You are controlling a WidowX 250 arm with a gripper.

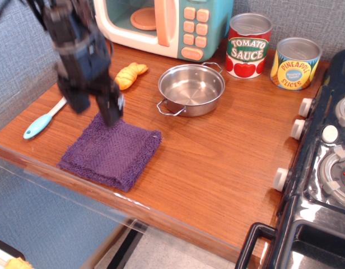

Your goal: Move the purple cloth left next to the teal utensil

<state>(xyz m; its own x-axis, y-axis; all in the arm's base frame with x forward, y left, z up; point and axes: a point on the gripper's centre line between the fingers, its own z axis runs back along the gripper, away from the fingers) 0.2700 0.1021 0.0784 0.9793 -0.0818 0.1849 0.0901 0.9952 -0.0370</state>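
In the only view, the purple cloth (112, 152) lay flat near the front edge of the wooden counter (217, 162), just right of the teal utensil (45, 121), whose white bowl was hidden behind the arm. The gripper (95, 111) hung blurred above the cloth's far corner, its two fingers (111, 112) spread apart and holding nothing. Farther back sat an orange toy food (129, 75), a steel pan (191, 89), a toy microwave (164, 25) and two cans (248, 45)
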